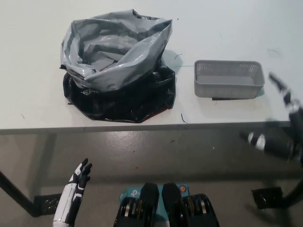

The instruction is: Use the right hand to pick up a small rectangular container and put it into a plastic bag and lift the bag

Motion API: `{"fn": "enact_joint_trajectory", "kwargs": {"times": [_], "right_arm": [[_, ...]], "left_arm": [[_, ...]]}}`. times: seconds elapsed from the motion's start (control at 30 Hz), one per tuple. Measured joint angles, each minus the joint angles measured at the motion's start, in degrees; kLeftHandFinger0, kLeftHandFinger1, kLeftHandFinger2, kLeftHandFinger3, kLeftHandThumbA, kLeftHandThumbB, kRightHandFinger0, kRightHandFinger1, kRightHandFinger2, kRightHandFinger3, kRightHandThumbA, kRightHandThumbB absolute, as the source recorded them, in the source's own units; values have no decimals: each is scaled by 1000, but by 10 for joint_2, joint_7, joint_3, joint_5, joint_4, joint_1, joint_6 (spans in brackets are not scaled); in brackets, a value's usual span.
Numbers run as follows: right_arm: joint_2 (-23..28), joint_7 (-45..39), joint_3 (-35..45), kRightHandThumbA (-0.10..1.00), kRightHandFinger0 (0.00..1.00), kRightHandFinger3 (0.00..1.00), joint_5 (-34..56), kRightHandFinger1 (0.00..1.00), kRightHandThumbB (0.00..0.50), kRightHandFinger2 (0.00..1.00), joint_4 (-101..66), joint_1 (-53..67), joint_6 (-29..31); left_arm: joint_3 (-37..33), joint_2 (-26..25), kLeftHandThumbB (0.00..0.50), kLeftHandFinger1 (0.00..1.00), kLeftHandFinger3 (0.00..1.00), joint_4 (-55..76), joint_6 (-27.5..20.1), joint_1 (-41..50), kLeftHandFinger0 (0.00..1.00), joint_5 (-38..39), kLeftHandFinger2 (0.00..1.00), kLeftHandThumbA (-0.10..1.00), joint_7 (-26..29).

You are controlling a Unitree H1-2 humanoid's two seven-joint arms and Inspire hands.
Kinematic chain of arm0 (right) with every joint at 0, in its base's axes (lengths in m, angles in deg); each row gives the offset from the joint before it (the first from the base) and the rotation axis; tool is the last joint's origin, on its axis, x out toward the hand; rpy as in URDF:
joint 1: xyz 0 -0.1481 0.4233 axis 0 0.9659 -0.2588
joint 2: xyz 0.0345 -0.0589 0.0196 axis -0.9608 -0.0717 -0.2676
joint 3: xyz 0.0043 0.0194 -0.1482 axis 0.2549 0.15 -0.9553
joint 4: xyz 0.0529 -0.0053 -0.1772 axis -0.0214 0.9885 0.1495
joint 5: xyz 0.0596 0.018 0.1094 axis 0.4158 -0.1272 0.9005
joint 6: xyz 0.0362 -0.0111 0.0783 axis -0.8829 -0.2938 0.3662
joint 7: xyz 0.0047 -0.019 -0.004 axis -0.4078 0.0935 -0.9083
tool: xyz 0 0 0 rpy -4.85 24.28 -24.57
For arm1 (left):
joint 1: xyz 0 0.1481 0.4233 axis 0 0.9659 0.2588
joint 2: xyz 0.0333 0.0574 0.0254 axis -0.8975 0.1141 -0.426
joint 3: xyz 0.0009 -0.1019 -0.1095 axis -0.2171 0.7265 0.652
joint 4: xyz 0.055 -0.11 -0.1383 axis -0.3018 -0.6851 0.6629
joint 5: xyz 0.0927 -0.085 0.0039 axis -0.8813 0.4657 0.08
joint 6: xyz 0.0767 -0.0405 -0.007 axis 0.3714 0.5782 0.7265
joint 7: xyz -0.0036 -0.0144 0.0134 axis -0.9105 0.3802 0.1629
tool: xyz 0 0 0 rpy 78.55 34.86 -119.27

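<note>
Nearest to me, down at seven o'clock, my left robot hand (78, 182) rests low below the surface's edge, white with dark fingers pointing up, slightly spread, nothing in it. Its forearm is cut off by the bottom of the view.

Over at three o'clock my right robot hand (284, 125) is a blur: a dark shape partly cut off by the right edge, fingers (279, 85) reaching up over the surface (38, 28) near its front rim. It grips nothing I can see, but whether the fingers are spread or curled I cannot tell through the smear.

The small rectangular container (228, 79), a grey perforated basket, sits upright at two o'clock, just beside that hand and untouched. The plastic bag (116, 61) stands at eleven o'clock, well apart from the container, mouth open, grey lining folded over a black outer skin. Its crumpled inside hides the bottom.
</note>
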Motion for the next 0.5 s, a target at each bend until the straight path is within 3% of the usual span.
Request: {"fn": "enact_joint_trajectory", "kwargs": {"times": [0.2, 0.5], "right_arm": [[56, -60, -36, 1000, 1000, 1000, -17, 1000, 500, 1000, 55, -164, -69], [74, -154, -140, 1000, 1000, 1000, -49, 1000, 500, 1000, 243, -357, -140]], "left_arm": [[0, 1, 248, 1000, 1000, 0, 0, 0, 1000, -1, 1000, 1000, 0], [0, 1, 279, 1000, 1000, 0, 0, -2, 1000, -4, 1000, 1000, 0]]}}
